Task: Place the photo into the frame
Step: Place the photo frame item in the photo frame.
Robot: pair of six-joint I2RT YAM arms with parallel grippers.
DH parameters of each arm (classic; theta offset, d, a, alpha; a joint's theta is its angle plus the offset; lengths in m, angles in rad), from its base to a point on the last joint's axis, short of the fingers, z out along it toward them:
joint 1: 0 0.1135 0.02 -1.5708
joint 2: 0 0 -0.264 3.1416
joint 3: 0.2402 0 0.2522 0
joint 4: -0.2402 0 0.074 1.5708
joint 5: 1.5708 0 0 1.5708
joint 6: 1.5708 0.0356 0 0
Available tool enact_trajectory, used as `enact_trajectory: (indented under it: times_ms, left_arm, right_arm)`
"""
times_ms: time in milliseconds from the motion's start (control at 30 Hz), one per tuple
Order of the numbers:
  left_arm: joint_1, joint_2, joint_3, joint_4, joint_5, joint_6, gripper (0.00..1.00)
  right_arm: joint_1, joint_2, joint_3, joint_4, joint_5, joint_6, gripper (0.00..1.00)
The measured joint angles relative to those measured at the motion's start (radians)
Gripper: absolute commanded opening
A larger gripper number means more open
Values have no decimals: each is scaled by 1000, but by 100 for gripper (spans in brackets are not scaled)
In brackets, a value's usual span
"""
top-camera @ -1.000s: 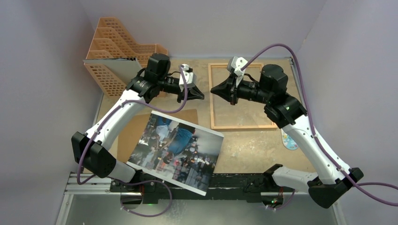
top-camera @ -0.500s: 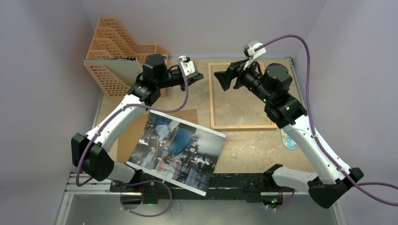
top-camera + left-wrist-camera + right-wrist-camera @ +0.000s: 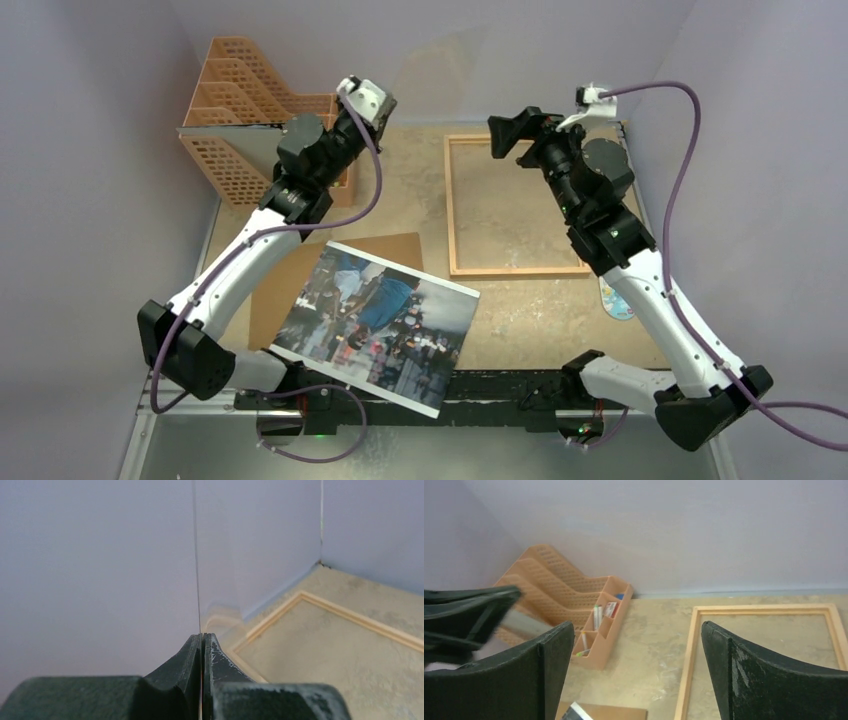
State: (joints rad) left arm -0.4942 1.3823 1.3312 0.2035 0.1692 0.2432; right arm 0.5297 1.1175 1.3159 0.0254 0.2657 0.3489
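Observation:
The photo (image 3: 375, 325), a glossy street scene with a white border, lies tilted on the table's near left; its corner (image 3: 574, 712) shows in the right wrist view. The light-wood frame (image 3: 510, 269) lies flat at the back right, also seen as frame (image 3: 350, 615) and frame (image 3: 689, 660). My left gripper (image 3: 378, 105) is raised near the back wall, left of the frame. Its jaws (image 3: 202, 636) are shut on a thin clear pane (image 3: 196, 555), seen edge-on. My right gripper (image 3: 512, 132) hovers over the frame's far left corner, open (image 3: 636, 625) and empty.
An orange file rack (image 3: 250, 110) holding pens stands at the back left, with a grey panel (image 3: 250, 150) leaning on it. A brown backing panel (image 3: 290, 280) lies partly under the photo. A small blue-patterned object (image 3: 617, 298) lies by the right arm.
The right gripper opened and drew up and back to the right. The left gripper, still shut, swung up and left toward the back wall. The photo and frame stayed put.

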Motion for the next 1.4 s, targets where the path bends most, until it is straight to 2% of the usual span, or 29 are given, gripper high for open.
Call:
enact_trajectory:
  times_ms: [133, 300, 800, 1033, 1100, 1267, 1400]
  left_arm:
    - [0, -44, 0, 44, -74, -63, 0]
    - [0, -95, 26, 56, -64, -129, 0]
    - [0, -183, 214, -71, 100, -261, 0]
    - [0, -230, 242, -76, 187, -362, 0]
    - [0, -234, 264, -79, 212, -385, 0]
    - [0, -238, 301, -98, 252, -422, 0]
    - [0, -230, 350, -143, 257, -428, 0]
  right_arm:
    - [-133, -27, -101, 87, -109, 54, 99]
    - [-248, -10, -182, 190, -248, 109, 99]
    - [-453, 149, -256, 686, -716, 346, 99]
    - [-458, 148, -254, 793, -902, 350, 99]
    - [-458, 139, -254, 819, -953, 350, 95]
    - [-458, 98, -254, 889, -1080, 353, 72]
    - [-458, 53, -262, 979, -1149, 378, 57]
